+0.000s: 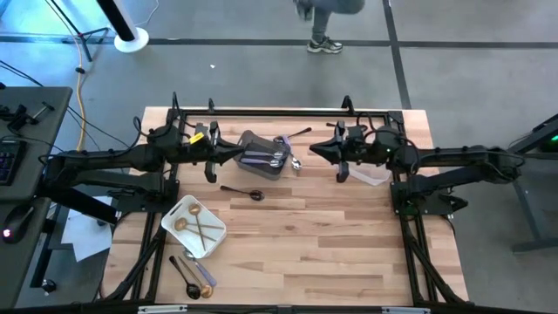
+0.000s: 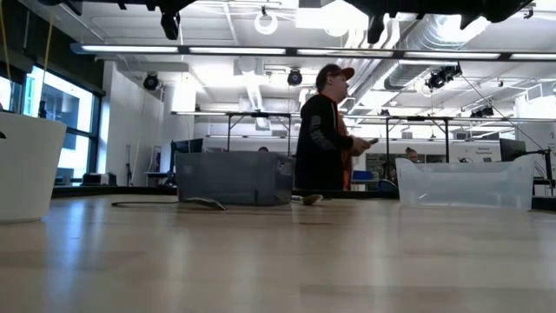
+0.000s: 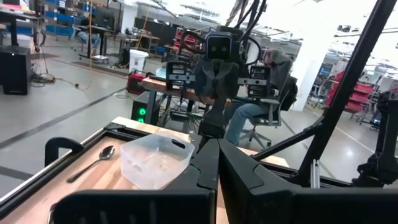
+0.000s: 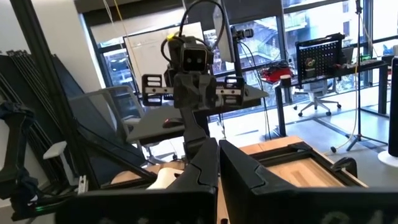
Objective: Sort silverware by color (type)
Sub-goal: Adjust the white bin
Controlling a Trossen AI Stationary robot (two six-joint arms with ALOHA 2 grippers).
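I held both arms high over the far edge of the table, facing one another across its middle. In the high view my left gripper [image 1: 237,151] sat left of centre in the upper part of the frame, its tip at the edge of the grey bin [image 1: 263,157]; its fingers [image 3: 208,163] were pressed together with nothing between them. My right gripper [image 1: 316,150] sat right of centre at the same height, fingers [image 4: 208,163] likewise together and empty, just beside the clear tub [image 1: 370,175].

The silverware lay scattered in several places. Inside the grey bin, upper centre of the high view, lay lilac-handled pieces [image 1: 260,159] with shiny silver ones. A silver spoon [image 1: 296,162] rested on the wood just to the right of the bin, and a black piece [image 1: 296,134] lay above the bin near the table's far edge. A black spoon [image 1: 243,191] lay alone on the wood below the bin. In the lower left, the white tray [image 1: 177,210] held gold pieces [image 1: 200,226]. Below the tray, near the bottom edge, lay a black spoon [image 1: 186,277] and, beside it, a gold spoon and a lilac-handled piece [image 1: 201,276] with a silver end.

From my left wrist, the clear tub [image 3: 154,159] stood on the table with a spoon [image 3: 93,162] lying near it on the wood.

In the low view a person [image 2: 326,141] stood behind the table between the bin [image 2: 234,178] and the tub [image 2: 465,183].
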